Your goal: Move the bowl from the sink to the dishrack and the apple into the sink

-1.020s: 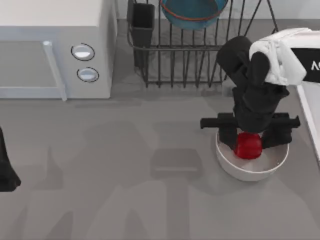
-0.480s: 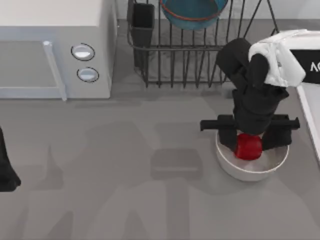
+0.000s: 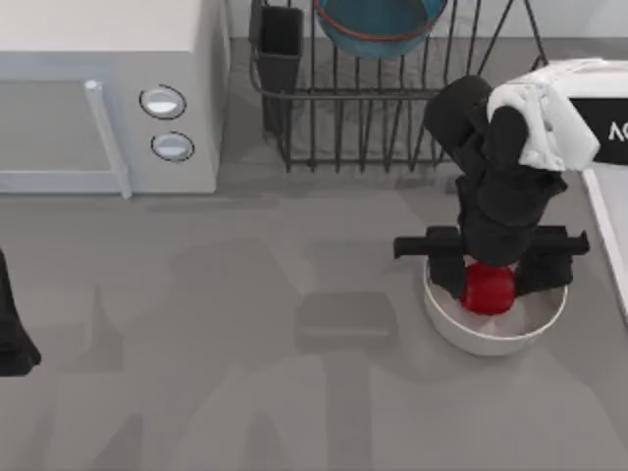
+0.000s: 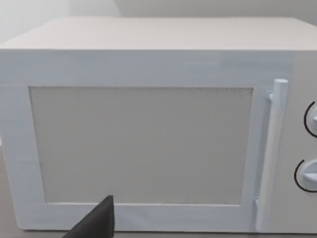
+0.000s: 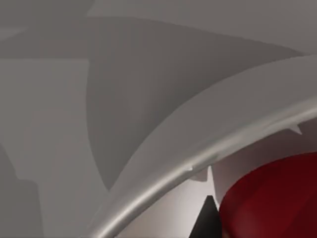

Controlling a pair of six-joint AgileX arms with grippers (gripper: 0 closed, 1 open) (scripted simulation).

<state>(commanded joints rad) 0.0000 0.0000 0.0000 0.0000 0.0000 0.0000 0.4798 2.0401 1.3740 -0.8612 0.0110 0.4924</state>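
the right gripper (image 3: pixel 489 267) is down inside the white bowl (image 3: pixel 496 334) near the table's right side, its two dark fingers (image 3: pixel 446 273) set either side of the apple (image 3: pixel 488 288), which sits in that bowl. the jaws look drawn in close against the fruit's flanks, but from above i cannot tell whether they are actually pressing on it or just bracketing it. the right wrist view puts the red skin (image 5: pixel 270 198) right next to a dark fingertip, with the bowl's pale rim sweeping across in front. the apple looks small, hard and glossy, so i would guess it is light and stiff but slick; its slightly blocky sides give flatter faces to pinch, and a hold across the widest middle seems safest, since a grip higher up could squirt it out. the white bowl is loose on the table and could shift or tip if a finger drags its wall on the way up. the blue bowl (image 3: pixel 378 25) with its orange band already stands in the dishrack (image 3: pixel 392 108) at the back, so that half looks done. the sink's (image 3: pixel 608 221) pale rim shows at the right edge, close to the apple. the left gripper (image 3: pixel 12 339) is parked at the far left edge, facing the microwave (image 4: pixel 148 124).
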